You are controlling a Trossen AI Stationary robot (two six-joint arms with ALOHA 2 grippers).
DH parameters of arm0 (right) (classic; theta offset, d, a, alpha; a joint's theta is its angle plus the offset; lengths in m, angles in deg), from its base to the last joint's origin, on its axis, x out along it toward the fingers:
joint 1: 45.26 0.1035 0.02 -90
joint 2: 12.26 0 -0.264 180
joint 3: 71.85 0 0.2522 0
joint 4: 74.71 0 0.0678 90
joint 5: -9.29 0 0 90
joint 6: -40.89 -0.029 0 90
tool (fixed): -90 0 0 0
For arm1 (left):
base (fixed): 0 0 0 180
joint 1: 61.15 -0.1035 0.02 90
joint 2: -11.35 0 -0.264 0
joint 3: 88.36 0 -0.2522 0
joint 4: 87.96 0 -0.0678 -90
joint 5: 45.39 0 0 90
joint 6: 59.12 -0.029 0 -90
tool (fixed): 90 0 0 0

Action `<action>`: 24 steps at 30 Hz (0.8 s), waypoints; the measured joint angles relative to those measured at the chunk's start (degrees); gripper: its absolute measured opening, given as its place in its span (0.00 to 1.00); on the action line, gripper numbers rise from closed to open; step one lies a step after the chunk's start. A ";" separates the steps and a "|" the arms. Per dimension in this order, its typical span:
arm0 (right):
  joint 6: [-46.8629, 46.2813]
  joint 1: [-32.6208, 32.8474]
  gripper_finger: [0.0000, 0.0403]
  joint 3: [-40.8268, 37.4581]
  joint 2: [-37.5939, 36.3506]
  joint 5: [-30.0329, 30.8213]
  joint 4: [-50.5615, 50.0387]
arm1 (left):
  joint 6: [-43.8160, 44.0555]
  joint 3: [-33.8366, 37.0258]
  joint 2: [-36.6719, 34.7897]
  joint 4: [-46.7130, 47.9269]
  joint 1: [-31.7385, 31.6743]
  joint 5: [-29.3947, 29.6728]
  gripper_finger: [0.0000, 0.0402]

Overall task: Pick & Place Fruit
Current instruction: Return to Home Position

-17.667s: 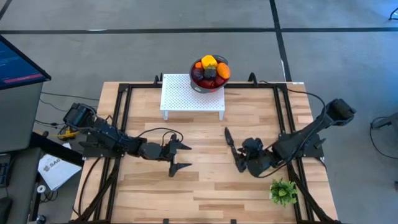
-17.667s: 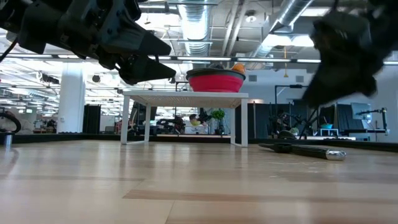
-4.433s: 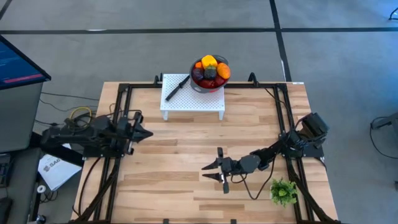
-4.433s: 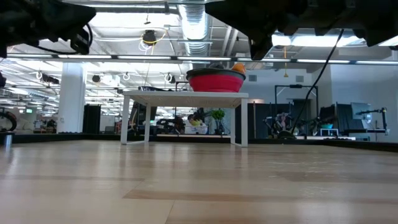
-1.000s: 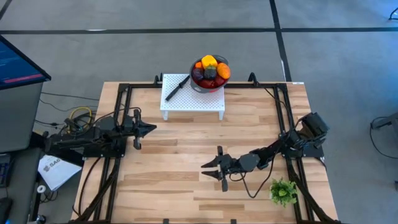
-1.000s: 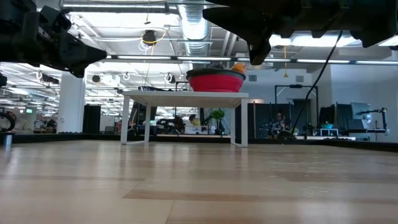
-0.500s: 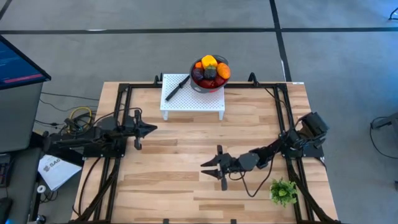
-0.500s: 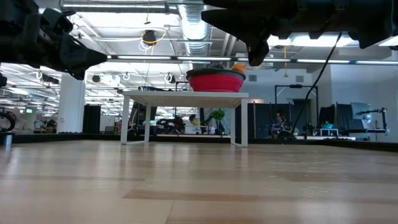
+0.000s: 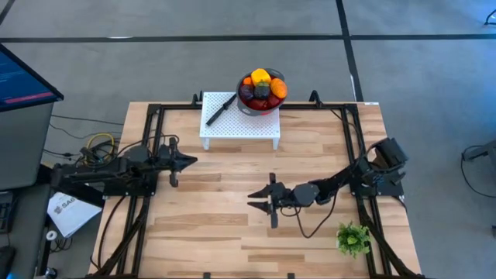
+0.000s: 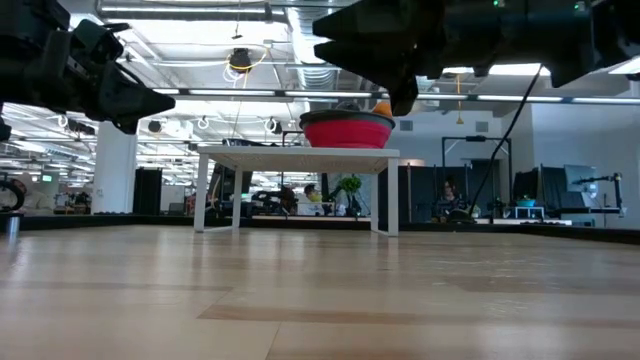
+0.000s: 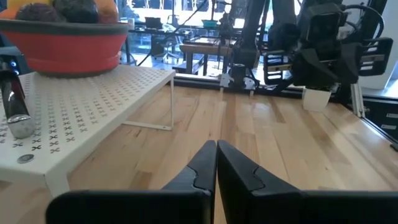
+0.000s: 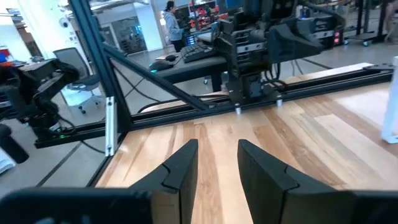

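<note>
The toy fruits [image 9: 262, 87] lie heaped in a red bowl [image 9: 249, 106] that stands on the far right part of a white perforated stand [image 9: 240, 124] at the table's far edge. The fruits also show in the left wrist view [image 11: 74, 9] and their tops in the low view [image 10: 380, 108]. My left gripper [image 9: 191, 161] is shut and empty, above the table left of the stand and pointing toward the table's right edge. My right gripper [image 9: 251, 203] is open and empty, above the table's middle and pointing toward the left edge.
A black-handled knife [image 9: 219, 108] lies on the stand left of the bowl. A green plant sprig [image 9: 353, 239] stands at the near right corner. Black frame rails [image 9: 147, 139] run along the table's sides. Bare wood [image 9: 225, 232] lies between the arms and the near edge.
My right gripper has gone a little toward the table's left edge, still open. The fruits and the bowl have stayed where they were, but the knife has gone from the table onto the stand.
</note>
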 joint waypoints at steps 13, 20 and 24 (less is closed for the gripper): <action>11.21 -4.14 0.27 -0.10 -9.06 -1.75 -11.49 | 0.00 0.00 1.68 -0.48 0.00 0.00 0.02; 14.23 -4.73 0.27 -0.09 -19.07 -1.75 -23.65 | 0.00 0.00 1.68 -0.57 0.00 -0.02 0.02; 14.19 -6.59 0.27 -0.09 -24.09 -1.73 -29.68 | 0.00 0.00 1.66 -0.96 0.00 -0.01 0.02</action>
